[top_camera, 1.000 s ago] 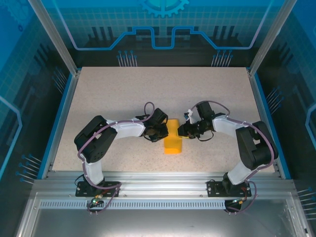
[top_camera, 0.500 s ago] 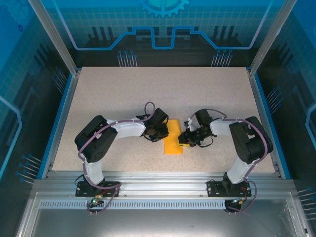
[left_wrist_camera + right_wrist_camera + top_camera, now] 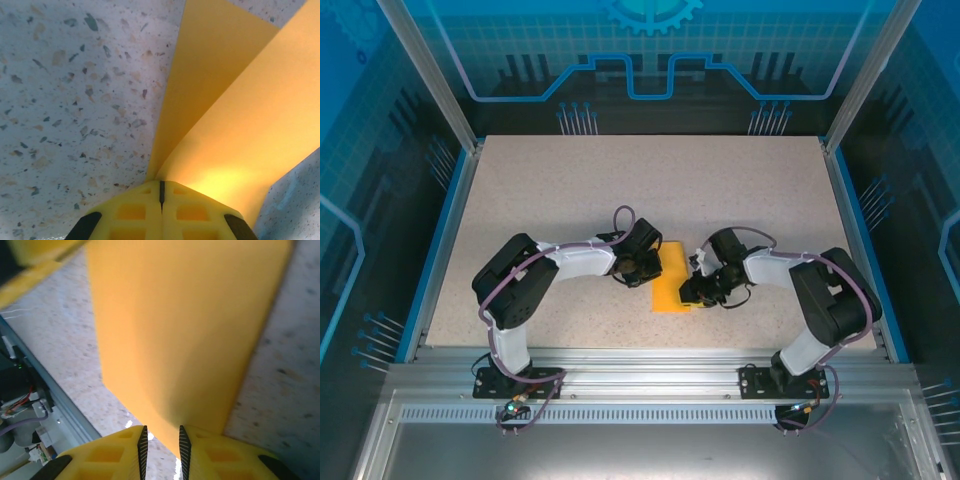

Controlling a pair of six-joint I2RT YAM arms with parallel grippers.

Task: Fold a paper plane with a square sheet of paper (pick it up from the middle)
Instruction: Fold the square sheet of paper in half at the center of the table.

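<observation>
At the middle of the speckled counter (image 3: 570,190), lying between the two arms as a folded, slightly tilted orange-yellow strip: the sheet of paper (image 3: 670,275). Pinched at its left edge by the left jaws, pressed tight together, with two layers fanning away from their tips in the left wrist view. Met on its right side by the right jaws, set narrowly apart, the paper's near edge reaching down to the slit between them, not visibly clamped.
</observation>
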